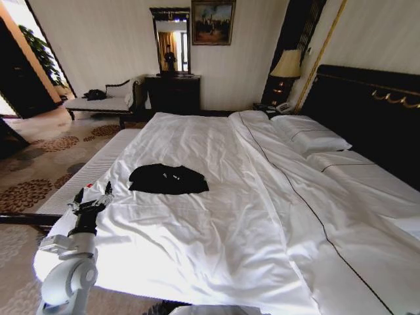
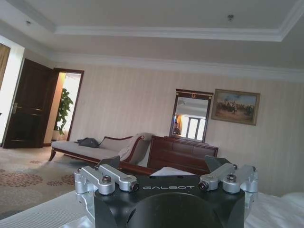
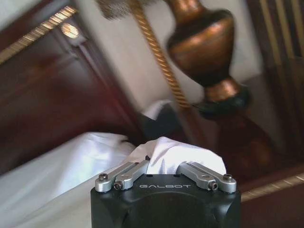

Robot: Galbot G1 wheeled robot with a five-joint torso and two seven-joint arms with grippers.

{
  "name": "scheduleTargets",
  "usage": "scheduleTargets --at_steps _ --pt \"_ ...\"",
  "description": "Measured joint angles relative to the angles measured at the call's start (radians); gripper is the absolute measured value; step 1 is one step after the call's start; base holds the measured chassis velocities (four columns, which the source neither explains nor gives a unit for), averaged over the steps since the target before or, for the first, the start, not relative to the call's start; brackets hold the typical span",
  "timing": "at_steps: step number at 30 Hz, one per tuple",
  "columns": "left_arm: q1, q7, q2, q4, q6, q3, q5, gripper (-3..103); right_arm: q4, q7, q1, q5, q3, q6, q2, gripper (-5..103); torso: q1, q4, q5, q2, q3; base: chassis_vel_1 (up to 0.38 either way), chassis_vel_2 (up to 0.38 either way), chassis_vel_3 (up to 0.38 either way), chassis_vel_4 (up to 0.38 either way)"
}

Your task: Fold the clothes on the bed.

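Observation:
The clothes, a black T-shirt (image 1: 168, 178), lie in a flat, partly folded bundle on the white bed (image 1: 262, 216), left of its middle. My left gripper (image 1: 92, 199) hovers open over the bed's near left edge, a short way left of and nearer than the shirt. In the left wrist view its fingers (image 2: 110, 162) are spread apart with nothing between them. The right gripper (image 3: 165, 161) has its links drawn inward around a bunch of white bed linen (image 3: 178, 154), which hides the fingertips. It sits beside the dark headboard (image 3: 42, 90).
Pillows (image 1: 312, 134) lie along the headboard (image 1: 367, 111) on the right. A lamp (image 1: 286, 65) stands on the nightstand at the far corner. A dresser with a mirror (image 1: 172, 92) and a white-cushioned bench (image 1: 105, 102) line the far wall. Patterned carpet (image 1: 39, 164) lies left of the bed.

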Motion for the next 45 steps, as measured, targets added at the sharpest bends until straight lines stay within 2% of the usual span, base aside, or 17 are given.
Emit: scheduleTargets --at_steps 6,10,15,18,21,22,23,24,26,29,32,34,35,37,38,40,45 --pt "0.005 -0.001 -0.007 -0.006 -0.001 -0.003 0.0 100 -0.119 -0.006 0.03 -0.013 -0.04 0.032 0.001 2 0.0 -0.0003 0.0003 0.0 0.0 0.0 0.0 0.0 0.0" --pt "0.008 -0.002 -0.009 -0.001 -0.002 -0.001 0.003 100 -0.189 -0.02 0.074 -0.014 -0.081 0.039 0.008 2 0.0 -0.0016 -0.0002 0.0 0.0 0.0 0.0 0.0 0.0" --pt "0.006 -0.002 -0.006 0.005 -0.002 0.004 0.006 100 -0.226 -0.044 0.098 -0.023 -0.11 0.04 0.016 2 0.0 -0.0021 -0.0003 0.0 0.0 0.0 0.0 0.0 0.0" --pt "0.001 -0.003 0.003 0.017 -0.002 0.001 0.004 100 -0.251 -0.053 0.109 -0.027 -0.128 0.008 0.016 -2 0.0 -0.0018 -0.0003 0.0 0.0 0.0 0.0 0.0 0.0" --pt "0.0 -0.003 0.008 0.022 -0.002 -0.004 -0.001 100 -0.255 -0.027 0.112 -0.036 -0.135 -0.036 0.014 8 0.0 -0.0015 -0.0002 0.0 0.0 0.0 0.0 0.0 0.0" --pt "0.0 -0.003 0.01 0.024 -0.002 -0.006 -0.003 100 -0.257 -0.017 0.113 -0.045 -0.136 -0.049 0.013 8 0.0 -0.0013 -0.0002 0.0 0.0 0.0 0.0 0.0 0.0" --pt "0.001 -0.003 0.012 0.026 -0.002 -0.009 -0.006 100 -0.265 0.001 0.117 -0.07 -0.139 -0.068 0.011 14 0.0 -0.0012 0.0 0.0 0.0 0.0 0.0 0.0 0.0" --pt "0.003 -0.003 0.015 0.029 -0.002 -0.014 -0.01 100 -0.274 0.024 0.121 -0.119 -0.139 -0.087 0.007 24 0.0 -0.0009 0.0002 0.0 0.0 0.0 0.0 0.0 0.0" --pt "0.004 -0.003 0.017 0.031 -0.003 -0.016 -0.011 100 -0.276 0.037 0.121 -0.147 -0.137 -0.096 0.004 24 0.0 -0.0008 0.0002 0.0 0.0 0.0 0.0 0.0 0.0" --pt "0.009 -0.004 0.02 0.041 -0.011 -0.023 -0.014 100 -0.25 0.071 0.109 -0.254 -0.098 -0.116 -0.007 40 0.0 -0.0007 0.0005 0.0 0.0 0.0 0.0 0.0 0.0" --pt "0.012 -0.004 0.02 0.043 -0.014 -0.025 -0.014 100 -0.217 0.083 0.095 -0.302 -0.067 -0.121 -0.013 46 0.0 -0.0006 0.0001 0.0 0.0 0.0 0.0 0.0 0.0" --pt "0.015 -0.004 0.02 0.043 -0.014 -0.025 -0.013 100 -0.164 0.095 0.077 -0.352 -0.027 -0.128 -0.016 57 0.0 -0.0009 0.0002 0.0 0.0 0.0 0.0 0.0 0.0" --pt "0.015 -0.004 0.02 0.043 -0.014 -0.025 -0.013 100 -0.164 0.095 0.077 -0.352 -0.027 -0.128 -0.016 57 0.0 -0.0009 0.0002 0.0 0.0 0.0 0.0 0.0 0.0" --pt "0.016 -0.004 0.02 0.04 -0.015 -0.023 -0.007 100 -0.098 0.111 0.061 -0.38 0.011 -0.147 -0.016 68 0.0 -0.0018 -0.0005 0.0 0.0 0.0 0.0 0.0 0.0" --pt "0.016 -0.004 0.019 0.038 -0.013 -0.02 -0.003 100 -0.054 0.125 0.056 -0.384 0.029 -0.171 -0.016 74 0.0 -0.0017 -0.0003 0.0 0.0 0.0 0.0 0.0 0.0" --pt "0.016 -0.004 0.019 0.034 -0.013 -0.019 -0.002 100 -0.029 0.137 0.054 -0.384 0.037 -0.186 -0.015 74 0.0 -0.0016 -0.0002 0.0 0.0 0.0 0.0 0.0 0.0" --pt "0.022 -0.004 0.022 0.018 -0.008 -0.022 -0.001 100 0.06 0.209 0.046 -0.401 0.063 -0.268 -0.013 95 0.0 -0.0011 0.0 0.0 0.0 0.0 0.0 0.0 0.0"
